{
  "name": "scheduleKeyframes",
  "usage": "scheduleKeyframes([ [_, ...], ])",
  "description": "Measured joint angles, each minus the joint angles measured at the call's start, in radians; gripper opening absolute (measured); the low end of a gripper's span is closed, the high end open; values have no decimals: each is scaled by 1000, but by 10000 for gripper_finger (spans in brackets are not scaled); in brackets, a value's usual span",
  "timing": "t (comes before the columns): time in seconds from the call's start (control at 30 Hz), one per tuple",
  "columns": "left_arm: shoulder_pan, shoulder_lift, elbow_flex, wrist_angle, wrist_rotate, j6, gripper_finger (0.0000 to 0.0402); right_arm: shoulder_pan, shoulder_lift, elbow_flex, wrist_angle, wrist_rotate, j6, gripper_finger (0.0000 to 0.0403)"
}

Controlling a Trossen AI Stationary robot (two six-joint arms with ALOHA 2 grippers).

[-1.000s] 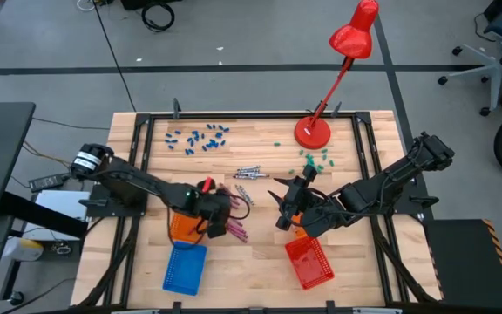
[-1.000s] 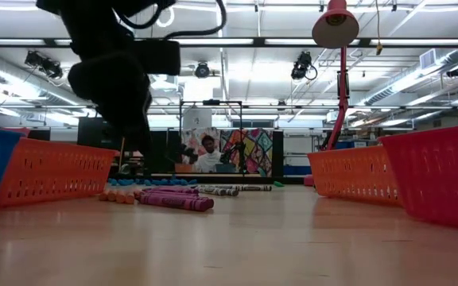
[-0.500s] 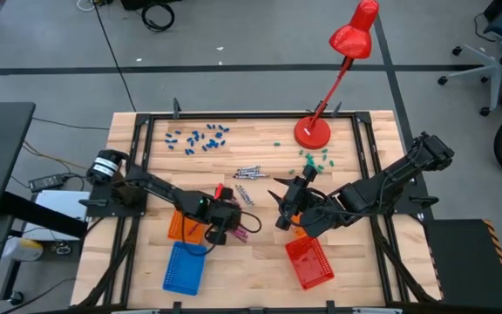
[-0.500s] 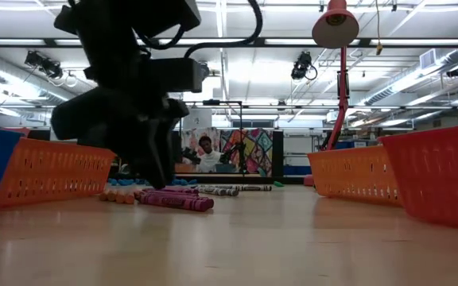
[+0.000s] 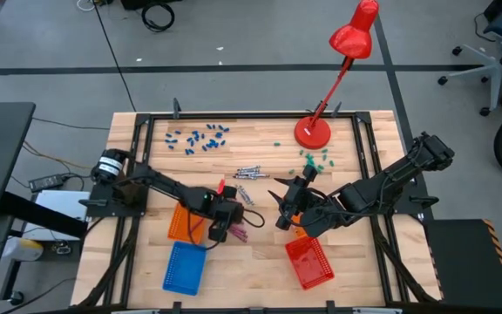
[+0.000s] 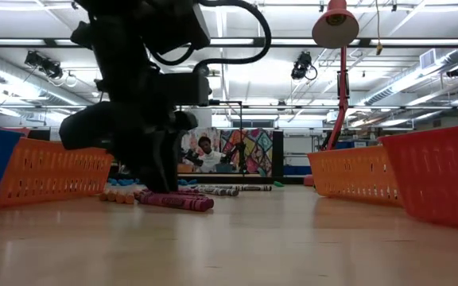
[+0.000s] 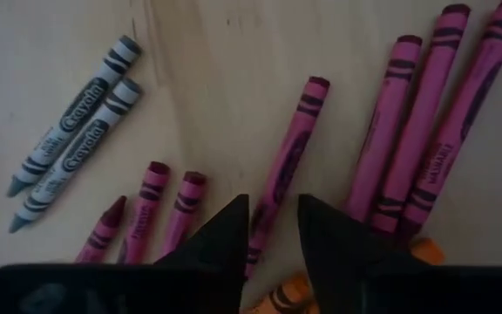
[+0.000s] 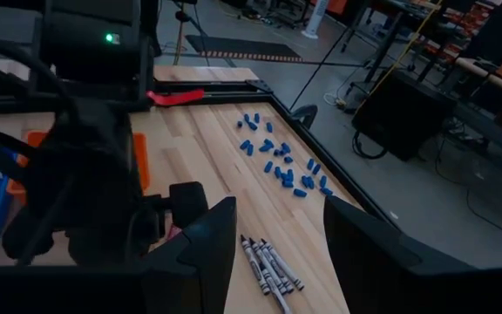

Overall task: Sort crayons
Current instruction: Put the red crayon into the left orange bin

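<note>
**A:** ok so the left pincer (image 7: 268, 228) is right down on the pale wooden tabletop (image 5: 260, 262), jaws parted w/ one thin magenta-pink paper-wrapped crayon (image 7: 287, 166) running up btwn the tips. Not clamped yet afaict, prob lined up that way so it can close across the stick.

**B:** and the rest of the crayons?

**A:** more pink ones fanned out either side (image 7: 405, 131), two grey-silver crayons (image 7: 75, 118) off a bit, an orange crayon end (image 7: 277, 295) poking out under the fingers. All by the orange rectangular mesh basket (image 5: 178, 225).

**B:** right arm?

**A:** right pincer (image 5: 278, 209) waits partly open mid-tabletop, above the red mesh basket (image 5: 310, 263).

**B:** anything you can't make out?

**A:** yeah, from overhead the left arm covers the pink pile. In the low view the contact spot is hidden behind the wrist.
</note>
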Motion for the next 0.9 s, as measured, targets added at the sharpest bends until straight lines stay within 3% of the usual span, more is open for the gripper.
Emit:
scheduleKeyframes([
  [0.37,26,-7,3,3,62,0,8,0,0,0,0,0,0,178],
  [0.77,26,-4,1,17,62,19,8,0,0,0,0,0,0,178],
  [0.9,23,-4,-1,51,62,7,25,0,0,0,0,0,0,178],
])
